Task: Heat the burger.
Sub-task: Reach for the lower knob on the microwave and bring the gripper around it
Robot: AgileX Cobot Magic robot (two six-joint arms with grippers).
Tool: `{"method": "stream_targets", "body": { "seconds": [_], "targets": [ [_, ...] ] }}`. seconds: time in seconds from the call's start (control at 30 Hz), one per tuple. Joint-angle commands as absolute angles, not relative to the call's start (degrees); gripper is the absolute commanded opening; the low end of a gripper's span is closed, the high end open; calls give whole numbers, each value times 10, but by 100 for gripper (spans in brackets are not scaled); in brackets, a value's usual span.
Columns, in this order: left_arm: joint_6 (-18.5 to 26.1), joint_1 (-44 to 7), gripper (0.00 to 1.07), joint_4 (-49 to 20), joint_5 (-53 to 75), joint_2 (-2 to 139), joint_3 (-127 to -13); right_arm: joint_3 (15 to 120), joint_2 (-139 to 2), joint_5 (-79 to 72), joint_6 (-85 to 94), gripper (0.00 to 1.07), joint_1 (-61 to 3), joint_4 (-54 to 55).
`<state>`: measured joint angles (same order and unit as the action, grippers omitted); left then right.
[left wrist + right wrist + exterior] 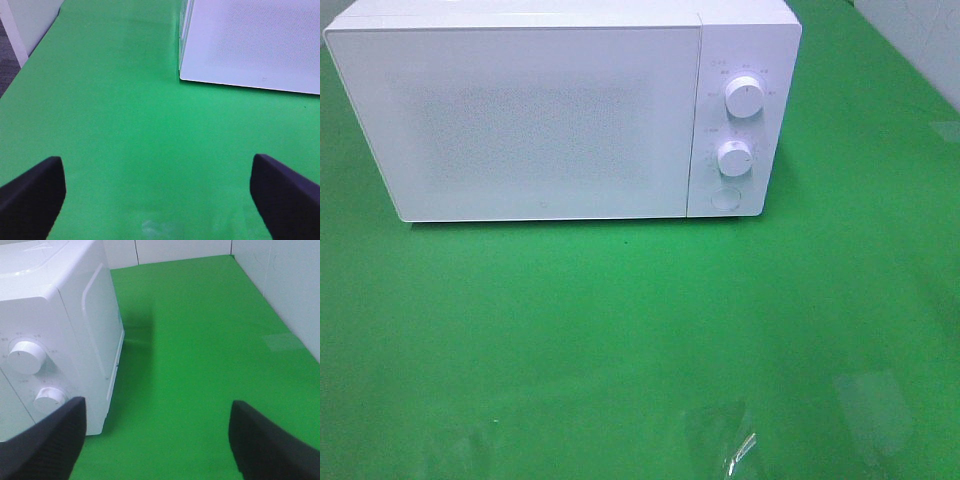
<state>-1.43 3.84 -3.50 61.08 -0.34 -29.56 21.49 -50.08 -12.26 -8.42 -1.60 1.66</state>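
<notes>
Left gripper (156, 167): jaws spread wide, nothing between them, just green tabletop (125, 110) underneath. Right gripper (157, 412): same, wide open and empty. The exterior high view shows neither gripper. The left one sits near the microwave (250, 45), off the front corner on its door side. The right one is just beside the control-panel end, with the upper knob (26, 354) and lower knob (49, 397) close to its inner finger. The microwave door (520, 120) looks shut and flush, and the dotted panel is opaque from here. The burger isn't visible in any view: not on the tabletop, not in either gripper. It could be behind that door, cannot tell. No handle is visible. My guess is that the round button (725, 198) under the knobs is the door release, so that gets pressed before any pick or check. Handling, as a judgement since the burger is unseen: expect it to be light, soft and stacked, so the layers slide on each other and the bun dents under load. Take it across the widest part, pads on both bun halves if the opening spans it, so the stack stays clamped together. Use low force and close slowly, a glossy bun may slip. Don't pinch the top half alone, it would lift off the filling. Keep it level in transit and set it down flat, centred in the cavity.
</notes>
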Motion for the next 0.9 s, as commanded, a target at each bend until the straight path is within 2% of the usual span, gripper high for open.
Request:
{"method": "stream_targets", "body": {
  "seconds": [0.03, 0.3, 0.47, 0.6, 0.63, 0.73, 0.77, 0.8, 0.83, 0.87, 0.9],
  "targets": [
    [-13, 39, 92, -36, 613, -11, -296, 215, -529, -180, -71, 75, -15, 13],
    [-13, 39, 92, -36, 613, -11, -296, 211, -595, -254, -19, 75, -15, 39],
    [-13, 39, 92, -36, 613, -11, -296, 168, -638, -378, 37, 75, -18, 105],
    [-13, 39, 92, -36, 613, -11, -296, 147, -658, -446, 91, 75, -65, 175],
    [-13, 39, 92, -36, 613, -11, -296, 144, -673, -473, 127, 75, -96, 207],
    [-13, 39, 92, -36, 613, -11, -296, 144, -682, -482, 140, 75, -111, 221],
    [-13, 39, 92, -36, 613, -11, -296, 144, -702, -508, 165, 75, -147, 252],
    [-13, 39, 92, -36, 613, -11, -296, 144, -702, -508, 165, 75, -147, 252],
    [-13, 39, 92, -36, 613, -11, -296, 144, -725, -540, 183, 75, -181, 277],
    [-13, 39, 92, -36, 613, -11, -296, 144, -725, -540, 183, 75, -181, 277],
    [-13, 39, 92, -36, 613, -11, -296, 144, -748, -574, 186, 75, -210, 297]
  ]
}}
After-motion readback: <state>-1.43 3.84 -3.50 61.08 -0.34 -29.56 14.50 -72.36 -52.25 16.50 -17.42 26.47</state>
